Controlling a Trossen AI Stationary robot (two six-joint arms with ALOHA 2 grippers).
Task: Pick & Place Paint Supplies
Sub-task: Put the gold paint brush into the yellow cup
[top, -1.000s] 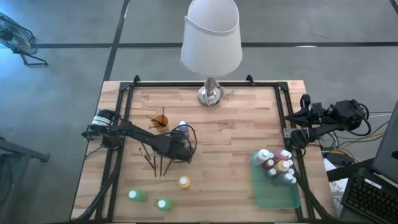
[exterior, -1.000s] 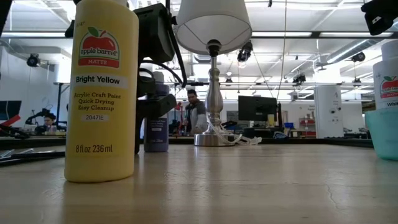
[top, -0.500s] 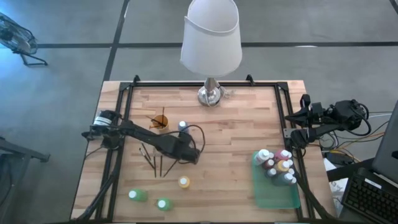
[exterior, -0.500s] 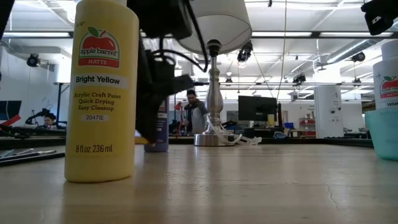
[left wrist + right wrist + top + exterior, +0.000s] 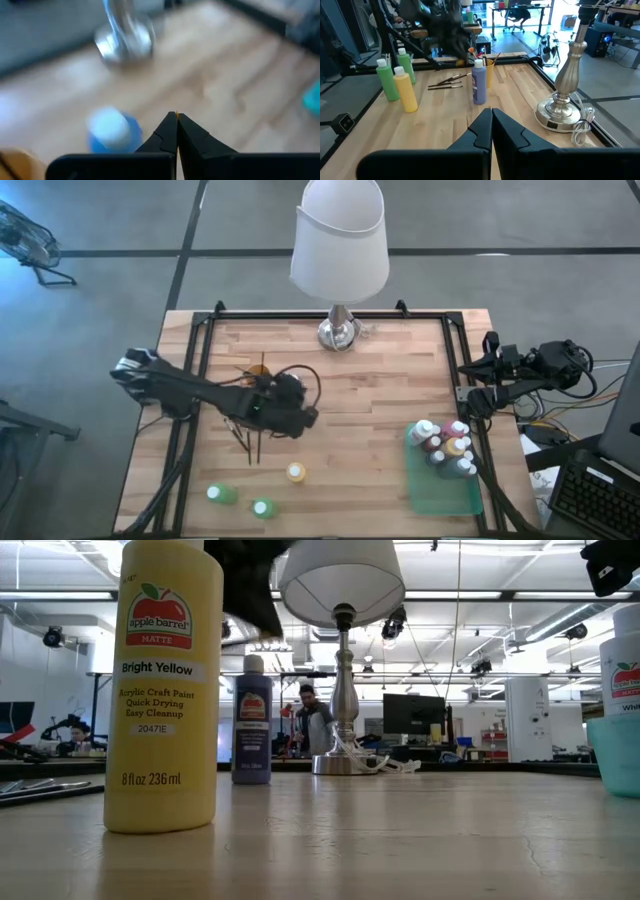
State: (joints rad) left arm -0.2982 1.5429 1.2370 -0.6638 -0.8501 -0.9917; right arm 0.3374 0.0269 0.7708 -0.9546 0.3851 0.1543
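High view showed us the left gripper (image 5: pixel 305 417) clenched on a paintbrush above mid-table, near the purple bottle (image 5: pixel 252 720) standing on the wood; the right gripper (image 5: pixel 470 402), also clenched, waited beside the green tray (image 5: pixel 440 498) of bottles.

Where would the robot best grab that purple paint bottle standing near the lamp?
Probably around the straight body of the purple paint bottle, just under its white cap, coming in level from the side. It stands upright, apart from the brushes, so fingers can close across its narrow round sides.
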